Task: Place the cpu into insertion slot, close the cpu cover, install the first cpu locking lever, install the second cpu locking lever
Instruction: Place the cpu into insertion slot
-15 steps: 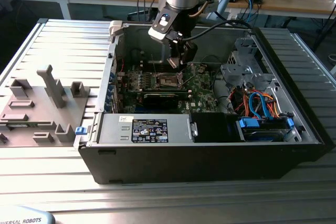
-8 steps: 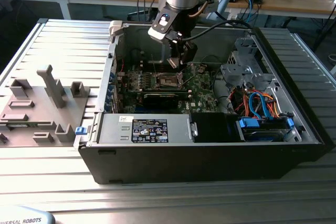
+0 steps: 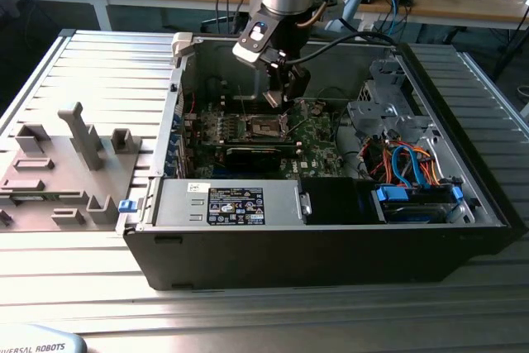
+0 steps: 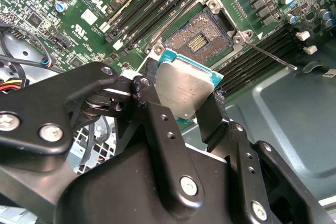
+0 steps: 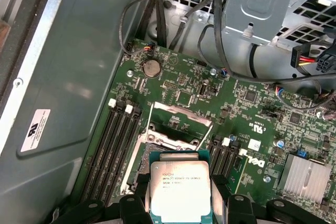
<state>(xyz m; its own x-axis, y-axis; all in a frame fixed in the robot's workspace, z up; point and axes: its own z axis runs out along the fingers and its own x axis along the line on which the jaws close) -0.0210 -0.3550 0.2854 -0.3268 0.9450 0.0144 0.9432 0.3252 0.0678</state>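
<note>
Both fingers [image 4: 156, 121] of the gripper [image 4: 184, 109] clamp the cpu [image 4: 185, 83] above the insertion slot [image 4: 197, 38].

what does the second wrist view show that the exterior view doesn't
Second wrist view: the cpu clamped in the gripper, grey top up, not yet in the open slot. Exterior view: the whole case, its power supply, and a grey fixture on the exterior view's left. Both: the gripper over the green board, close to the slot.
</note>
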